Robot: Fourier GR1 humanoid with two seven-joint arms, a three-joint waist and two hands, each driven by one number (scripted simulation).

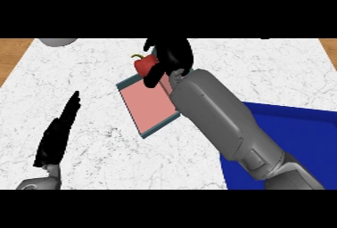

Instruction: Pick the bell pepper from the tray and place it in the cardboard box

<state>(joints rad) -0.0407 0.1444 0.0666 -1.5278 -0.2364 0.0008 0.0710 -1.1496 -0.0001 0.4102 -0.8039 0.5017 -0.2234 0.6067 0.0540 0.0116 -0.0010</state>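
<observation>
Right hand point(168, 57) has its fingers curled round the red bell pepper point(143, 66) at the far end of the pink tray point(150, 107), probably just lifted off it, though the arm hides the contact. Risk: the pepper slipping, since only part looks enclosed. Left hand point(58, 133) rests with straight fingers on the white marble counter point(92, 89); blue tray point(289, 129) near right, no cardboard box visible.

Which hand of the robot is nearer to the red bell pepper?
Right. The right hand curls round the bell pepper at its right side. The left hand is far away, at the lower left, open.
</observation>
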